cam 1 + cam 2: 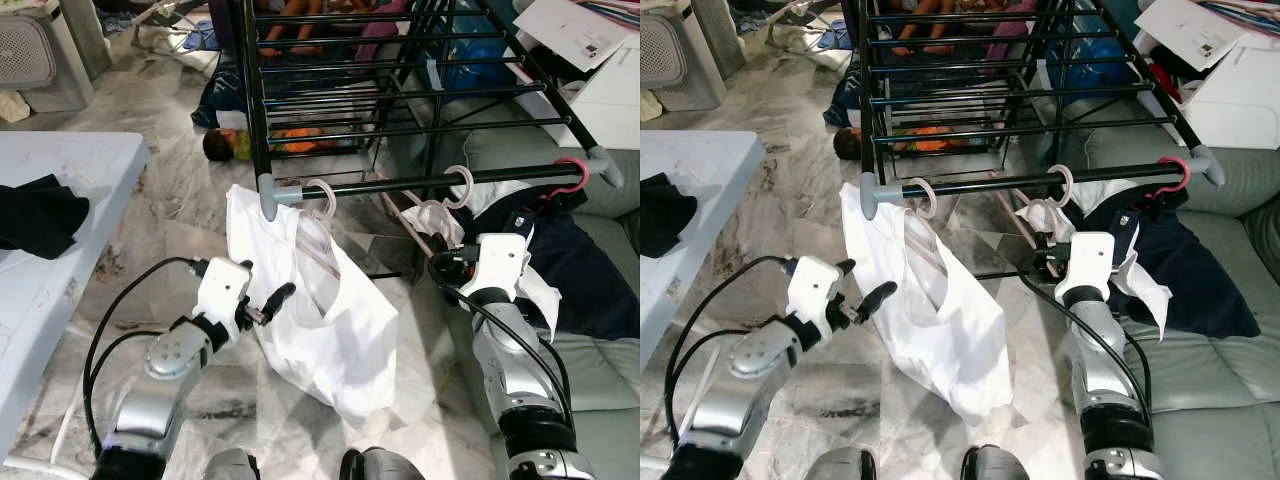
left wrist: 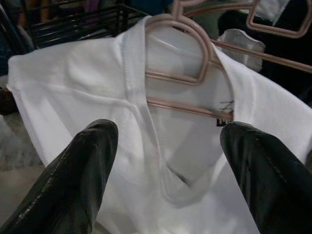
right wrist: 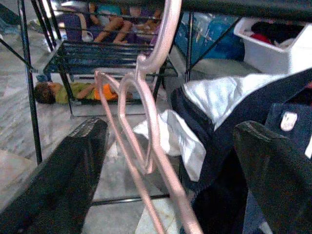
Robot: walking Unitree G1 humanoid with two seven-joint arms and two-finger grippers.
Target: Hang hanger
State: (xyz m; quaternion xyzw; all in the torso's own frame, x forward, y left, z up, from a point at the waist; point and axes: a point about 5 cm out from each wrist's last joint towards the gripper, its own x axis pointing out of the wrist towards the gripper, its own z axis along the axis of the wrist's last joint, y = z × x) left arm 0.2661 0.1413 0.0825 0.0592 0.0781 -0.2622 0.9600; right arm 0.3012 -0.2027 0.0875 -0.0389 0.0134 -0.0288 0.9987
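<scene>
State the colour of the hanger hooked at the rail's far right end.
Bright pink plastic hanger, clearest in the left eye view.

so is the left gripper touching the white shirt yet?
Apart. The left wrist view shows both fingers spread wide with the white shirt hanging beyond them on its pink hanger, nothing between the pads. The left eye view shows the left gripper just short of the cloth.

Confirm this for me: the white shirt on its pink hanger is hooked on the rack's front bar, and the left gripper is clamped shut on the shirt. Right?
Not quite. The white shirt on its pink hanger does hang from the rack's front bar, but the left gripper is open, not clamped on it. The left wrist view shows both fingers spread apart with the shirt beyond them.
</scene>
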